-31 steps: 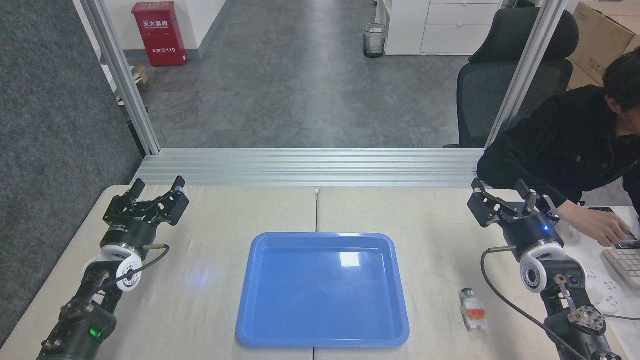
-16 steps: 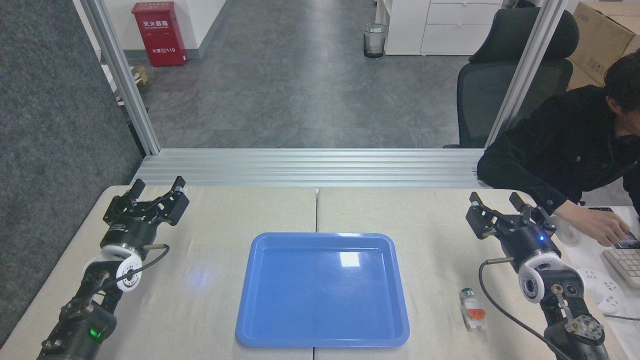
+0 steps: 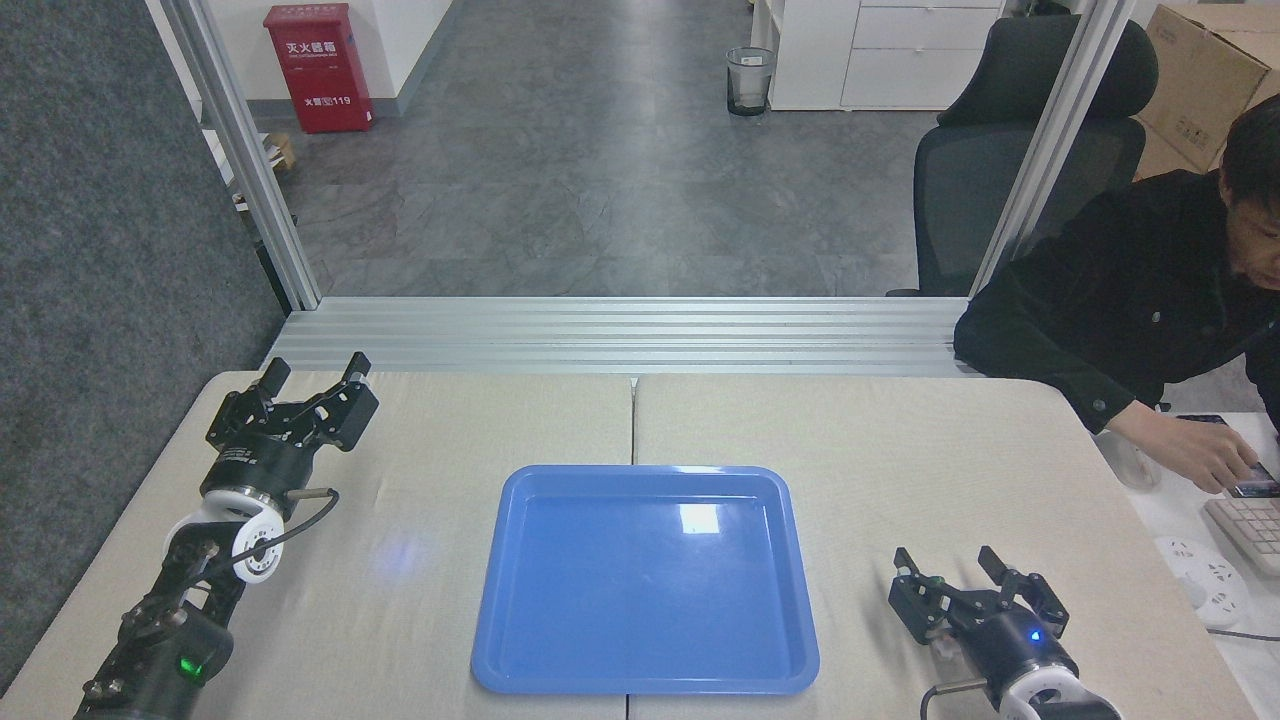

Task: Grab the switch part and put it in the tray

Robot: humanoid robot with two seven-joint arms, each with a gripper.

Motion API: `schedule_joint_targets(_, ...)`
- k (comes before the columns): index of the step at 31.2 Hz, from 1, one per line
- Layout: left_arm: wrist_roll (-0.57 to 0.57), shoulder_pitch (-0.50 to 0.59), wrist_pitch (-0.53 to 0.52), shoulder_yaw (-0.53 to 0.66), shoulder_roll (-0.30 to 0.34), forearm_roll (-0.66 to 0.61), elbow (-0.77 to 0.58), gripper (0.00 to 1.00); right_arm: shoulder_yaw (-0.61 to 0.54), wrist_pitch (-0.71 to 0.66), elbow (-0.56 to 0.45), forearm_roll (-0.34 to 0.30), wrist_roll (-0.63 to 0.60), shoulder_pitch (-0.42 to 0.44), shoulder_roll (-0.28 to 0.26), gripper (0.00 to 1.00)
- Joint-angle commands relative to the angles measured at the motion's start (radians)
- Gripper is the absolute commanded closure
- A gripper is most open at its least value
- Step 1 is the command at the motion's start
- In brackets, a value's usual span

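The small white plastic switch part (image 3: 941,648) is almost wholly hidden behind the right claw (image 3: 948,570); only a white sliver shows. The right arm is cut off by the bottom edge. The seated person in black (image 3: 1120,290) is cropped at the right edge.

The tray (image 3: 645,580) is a large, shallow, glossy blue rectangle with rounded corners and a raised rim. It lies flat on the table, squarely in the middle of its near half, with a bright window glare on its floor. The switch part (image 3: 941,648) lies right of the tray, apart from its right rim, near the front corner. Only a pale sliver shows, perhaps its white body.
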Motion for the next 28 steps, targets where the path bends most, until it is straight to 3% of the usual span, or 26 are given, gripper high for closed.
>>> schedule_joint_targets(1,0.0,-0.001,-0.001,0.0,0.0,0.0,0.0,0.0,-0.044,0.005,-0.065,0.008,-0.004,0.075,0.054,0.05)
schedule_joint_targets(12,0.0,0.0,0.001,0.0,0.0,0.0,0.0,0.0,-0.045,0.046,-0.015,0.012,-0.02,0.093,0.055,0.05)
schedule_joint_targets(14,0.0,-0.001,0.001,0.0,0.0,0.0,0.0,0.0,-0.044,0.046,-0.01,0.014,-0.023,0.099,0.055,0.09)
schedule_joint_targets(16,0.0,-0.001,0.001,0.0,0.0,0.0,0.0,0.0,-0.044,0.046,-0.009,0.014,-0.023,0.102,0.057,0.19)
schedule_joint_targets(18,0.0,0.0,0.001,0.0,0.0,0.0,0.0,0.0,-0.039,0.045,-0.009,0.017,-0.023,0.104,0.058,0.42)
schedule_joint_targets(19,0.0,-0.001,0.001,0.0,0.0,0.0,0.0,0.0,-0.038,0.045,-0.009,0.028,-0.021,0.102,0.059,0.49)
schedule_joint_targets(22,0.0,0.0,0.001,0.0,0.0,0.0,0.0,0.0,-0.035,0.041,-0.009,0.069,-0.021,0.104,0.062,0.57)
schedule_joint_targets(25,0.0,0.0,0.001,0.0,0.0,0.0,0.0,0.0,-0.033,0.041,-0.009,0.075,-0.021,0.102,0.069,0.79)
schedule_joint_targets(27,0.0,0.0,0.001,0.0,0.0,0.0,0.0,0.0,-0.035,0.046,-0.009,0.075,-0.023,0.098,0.072,1.0)
schedule_joint_targets(28,0.0,0.0,0.001,0.0,0.0,0.0,0.0,0.0,-0.036,0.049,-0.009,0.075,-0.023,0.096,0.078,1.0)
